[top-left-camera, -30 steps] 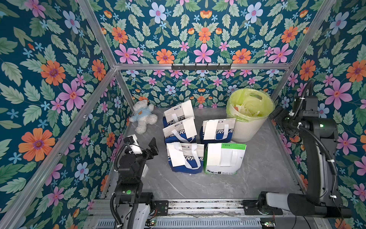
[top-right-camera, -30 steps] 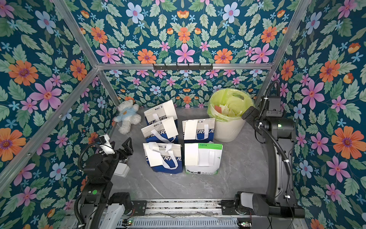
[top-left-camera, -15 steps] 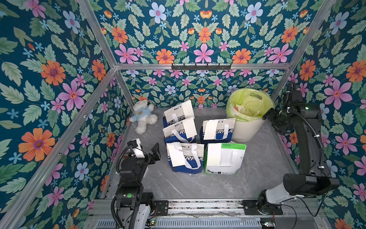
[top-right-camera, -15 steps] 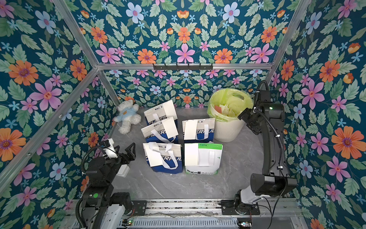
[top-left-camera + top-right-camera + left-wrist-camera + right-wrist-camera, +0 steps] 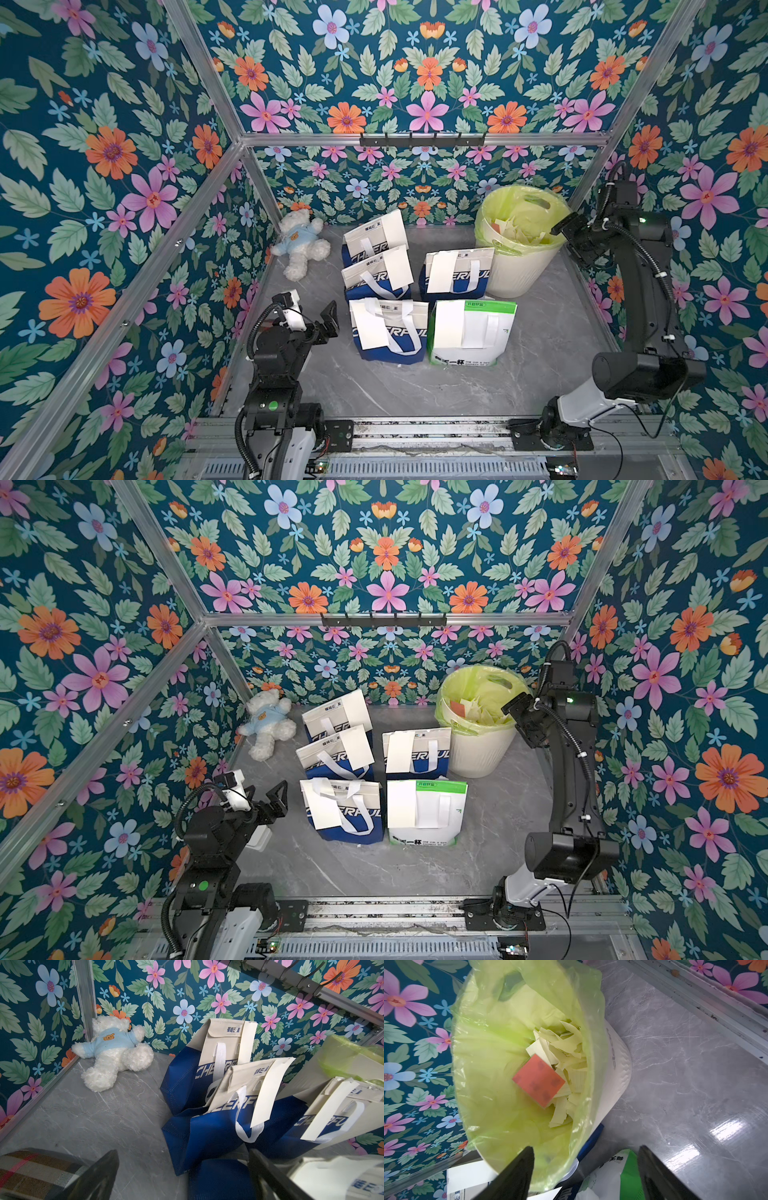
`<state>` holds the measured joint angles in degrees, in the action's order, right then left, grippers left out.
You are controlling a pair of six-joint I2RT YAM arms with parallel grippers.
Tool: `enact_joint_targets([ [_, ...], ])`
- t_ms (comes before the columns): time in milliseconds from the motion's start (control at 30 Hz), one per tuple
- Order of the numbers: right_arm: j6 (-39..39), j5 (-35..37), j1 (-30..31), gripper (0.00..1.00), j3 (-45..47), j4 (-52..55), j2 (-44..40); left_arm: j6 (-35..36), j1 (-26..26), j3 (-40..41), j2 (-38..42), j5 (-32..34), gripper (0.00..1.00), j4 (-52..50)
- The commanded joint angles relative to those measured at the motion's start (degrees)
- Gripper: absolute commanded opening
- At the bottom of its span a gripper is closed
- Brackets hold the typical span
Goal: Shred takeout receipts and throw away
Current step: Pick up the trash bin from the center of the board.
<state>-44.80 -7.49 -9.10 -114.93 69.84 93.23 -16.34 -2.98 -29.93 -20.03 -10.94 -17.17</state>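
Four blue bags (image 5: 384, 351) stand on the grey counter (image 5: 415, 386), each printed CHEERFUL in slanted white capitals. Handles and paper cover some of the letters. Their white top bands carry a short line of blue Chinese characters, too small to read surely. Beside the front blue one stands a green bag (image 5: 490, 305). Its green band has dark characters and there is black print along its foot, both illegible.

The receipts (image 5: 440, 272) are blank white slips, one hanging down the front of each of the five bags. Torn scraps (image 5: 566, 1051) lie in the bin (image 5: 515, 274) at the back right, inside its yellow-green liner (image 5: 523, 203), next to an orange block (image 5: 537, 1080) with darker spots. There is raised lettering on the bin's side, but it cannot be read.

A bear (image 5: 299, 245) in a pale blue shirt with a small bear face on it lies in the back left corner.

The left fingers (image 5: 97, 1176) are spread wide and hold nothing, low by the left wall and apart from the front blue bag. The right fingers (image 5: 517, 1174) are also parted and empty, above the bin's right rim.
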Motion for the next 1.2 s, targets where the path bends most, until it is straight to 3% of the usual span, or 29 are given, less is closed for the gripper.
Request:
enact_joint_targets([
  [0, -0.30, 0.05, -0.20, 0.80, -1.41, 2.63, 1.28, 0.39, -0.01, 0.09, -0.08, -0.17, 0.99, 1.04],
  [233, 1.59, -2.14, -0.54, 0.70, -0.44, 0.52, 4.81, 0.25, -0.18, 0.16, -0.80, -0.66, 0.99, 1.05],
  [467, 4.11, -1.16, -0.62, 0.61, 5.06, -2.45, 2.32, 0.11, -0.29, 0.65, -1.34, -0.46, 0.99, 1.42],
  [1033, 9.49, 0.10, -2.54, 0.05, 9.63, -2.08, -2.12, 0.08, -0.48, 0.23, -4.40, -1.06, 0.99, 0.66],
  [1167, 10.29, -0.14, -2.85, 0.03, 11.09, -2.55, -3.02, 0.08, -0.58, 0.31, -4.38, -1.28, 0.99, 0.73],
])
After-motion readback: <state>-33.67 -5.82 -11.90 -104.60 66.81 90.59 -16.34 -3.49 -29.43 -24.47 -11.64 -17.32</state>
